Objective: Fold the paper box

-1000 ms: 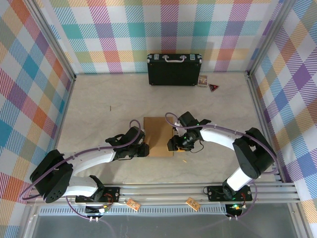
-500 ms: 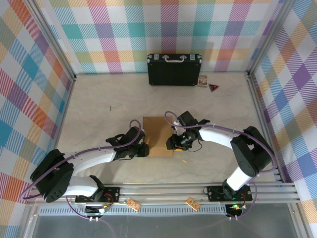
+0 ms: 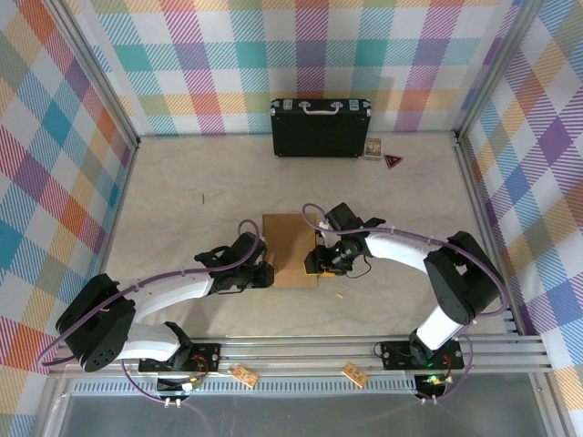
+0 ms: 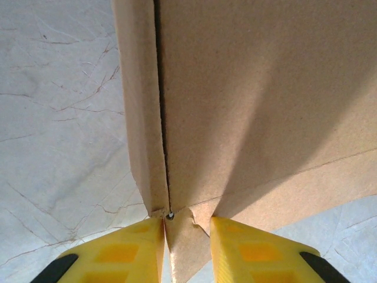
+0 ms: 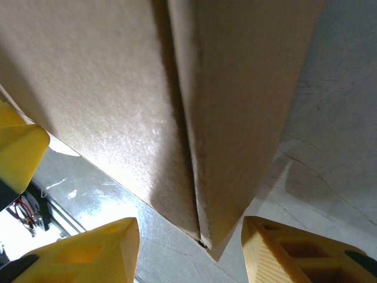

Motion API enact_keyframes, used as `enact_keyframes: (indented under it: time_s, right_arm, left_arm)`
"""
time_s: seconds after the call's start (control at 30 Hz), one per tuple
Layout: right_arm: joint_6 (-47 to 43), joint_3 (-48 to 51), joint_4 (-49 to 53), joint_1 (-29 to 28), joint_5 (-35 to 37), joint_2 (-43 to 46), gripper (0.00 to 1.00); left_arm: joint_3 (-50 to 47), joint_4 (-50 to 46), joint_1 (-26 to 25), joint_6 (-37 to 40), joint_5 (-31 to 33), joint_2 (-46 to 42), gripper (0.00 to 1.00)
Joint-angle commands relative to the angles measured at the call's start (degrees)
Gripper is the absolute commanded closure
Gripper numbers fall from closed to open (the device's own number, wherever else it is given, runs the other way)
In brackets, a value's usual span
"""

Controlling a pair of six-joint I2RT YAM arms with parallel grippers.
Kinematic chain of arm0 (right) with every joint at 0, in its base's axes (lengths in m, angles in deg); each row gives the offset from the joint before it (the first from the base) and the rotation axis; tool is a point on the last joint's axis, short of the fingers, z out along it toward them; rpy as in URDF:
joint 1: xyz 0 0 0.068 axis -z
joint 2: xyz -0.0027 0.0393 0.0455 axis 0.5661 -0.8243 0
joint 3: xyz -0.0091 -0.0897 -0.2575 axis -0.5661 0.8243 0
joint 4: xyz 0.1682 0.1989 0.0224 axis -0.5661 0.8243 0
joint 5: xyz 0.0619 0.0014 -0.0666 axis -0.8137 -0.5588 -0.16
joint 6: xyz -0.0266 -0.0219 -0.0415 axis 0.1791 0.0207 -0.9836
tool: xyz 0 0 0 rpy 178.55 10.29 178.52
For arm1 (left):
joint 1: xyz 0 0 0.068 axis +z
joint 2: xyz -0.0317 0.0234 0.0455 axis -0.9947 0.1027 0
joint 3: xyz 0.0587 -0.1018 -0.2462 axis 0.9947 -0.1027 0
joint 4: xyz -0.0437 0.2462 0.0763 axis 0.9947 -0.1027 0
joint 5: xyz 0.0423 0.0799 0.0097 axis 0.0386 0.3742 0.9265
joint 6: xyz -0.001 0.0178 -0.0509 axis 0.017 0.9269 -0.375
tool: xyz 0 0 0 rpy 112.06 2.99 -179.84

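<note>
One box (image 3: 290,238) at centre of top view. My left claw (image 4: 186,229) nearly closed, pinching its flap edge at frame bottom, anchoring it. My right claw (image 5: 188,227) half open, straddling corner, gripping nothing; probably poised to press wall.

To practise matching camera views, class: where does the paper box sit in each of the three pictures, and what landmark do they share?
Top view: paper box, a brown square at the table's middle.
Left wrist view: paper box fills the top and right, its seam running down left of centre.
Right wrist view: paper box fills the top and left, its corner pointing down.
Shared landmark: the pale marbled table beneath it.
</note>
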Motion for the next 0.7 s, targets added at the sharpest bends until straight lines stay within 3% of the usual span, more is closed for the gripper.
enact_keyframes:
  time_s: [0.0,0.2,0.43,0.67]
  right_arm:
    - [-3.6,-2.4,4.5,0.0,3.3,1.7,0.49]
    - [-8.6,-7.9,11.5,1.0,8.7,2.2,0.48]
    - [-16.7,-20.9,15.8,1.1,16.5,-1.2,0.47]
    - [-20.5,-30.3,14.0,1.0,15.8,-10.7,0.48]
  left_arm:
    - [0.6,-2.9,-0.5,1.0,0.6,-0.1,0.73]
    - [0.7,-3.1,-0.4,1.1,0.7,-0.3,0.73]
    - [0.8,-3.7,-0.5,1.2,0.9,-0.7,0.73]
    - [0.9,-3.6,-0.5,1.2,1.2,-0.1,0.73]
